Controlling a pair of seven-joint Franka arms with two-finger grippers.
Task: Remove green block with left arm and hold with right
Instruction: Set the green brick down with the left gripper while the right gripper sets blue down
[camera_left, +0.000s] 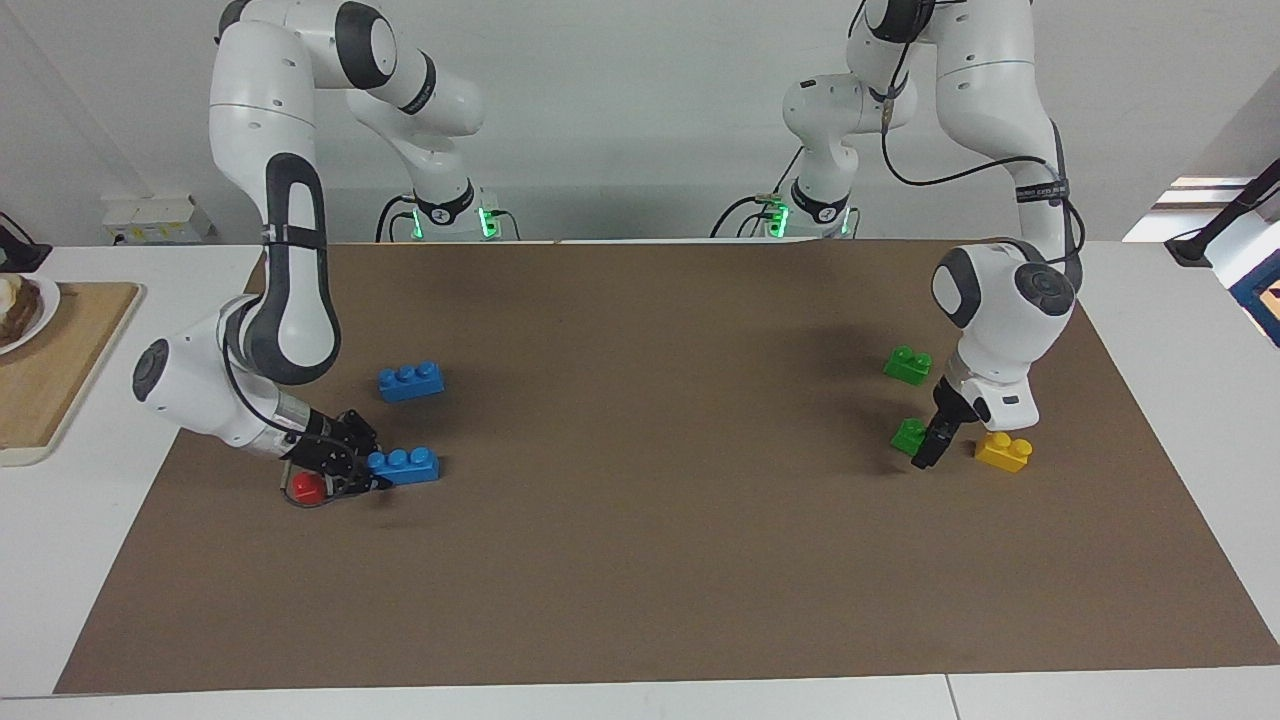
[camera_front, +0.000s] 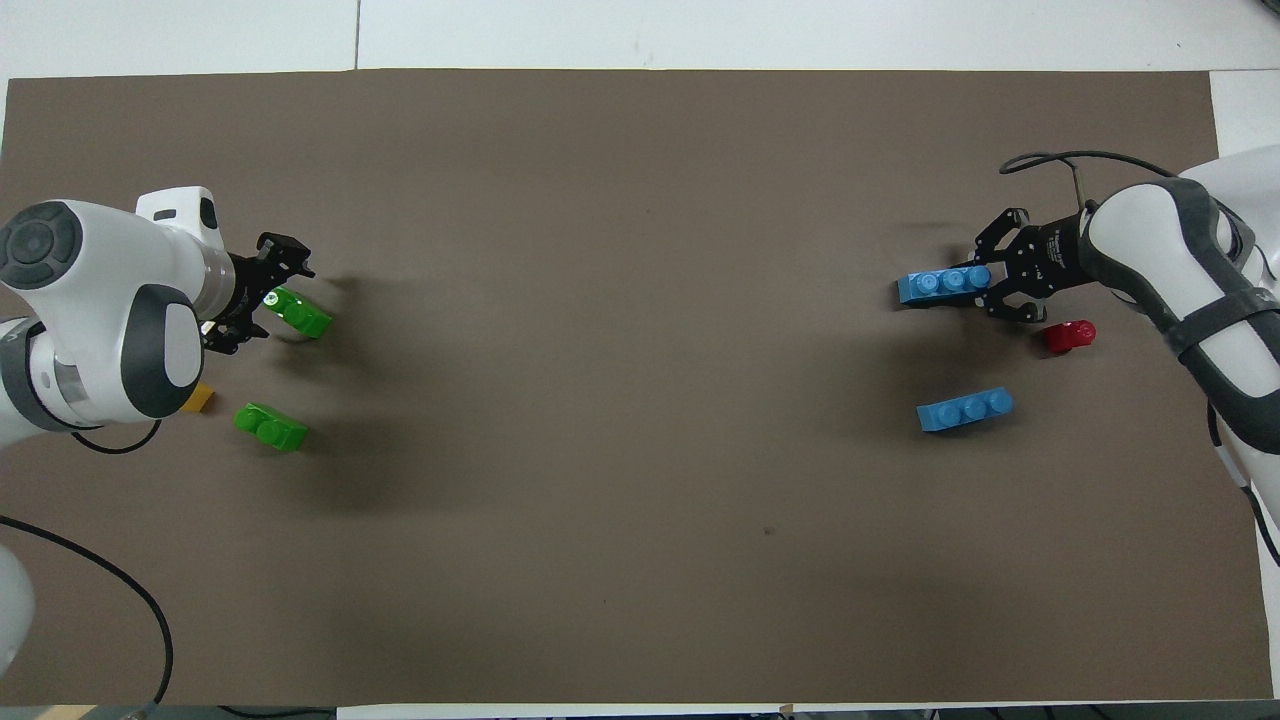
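**A:** Where's the green block?

**B:** I see two. The one I take for the target, the green block (camera_left: 909, 435) (camera_front: 298, 311), lies on the brown mat (camera_left: 640, 560) (camera_front: 640, 560) at the left arm's end, just beside the yellow brick (camera_left: 1003, 451) (camera_front: 200, 399). A second green block (camera_left: 908, 364) (camera_front: 270, 426) sits nearer to the robots.

**A:** And the left gripper?

**B:** The left gripper (camera_left: 928, 455) (camera_front: 262, 295) is low at that block, fingers spread to either side of it from overhead. From the facing camera I can't tell whether they touch it.

**A:** The right one?

**B:** The right gripper (camera_left: 372, 478) (camera_front: 985, 291) is down at the right arm's end, its fingers on either side of one end of a blue brick (camera_left: 402, 466) (camera_front: 945, 284). I can't tell if they grip it. A red piece (camera_left: 308, 487) (camera_front: 1070, 335) lies close by, and another blue brick (camera_left: 411, 381) (camera_front: 965, 409) nearer to the robots.

**A:** Surroundings?

**B:** The mat covers a white table (camera_left: 90, 540) against a white wall. A wooden board (camera_left: 50, 370) with a plate (camera_left: 25, 310) is cut off at the edge. Overhead, the left arm hides most of the yellow brick.
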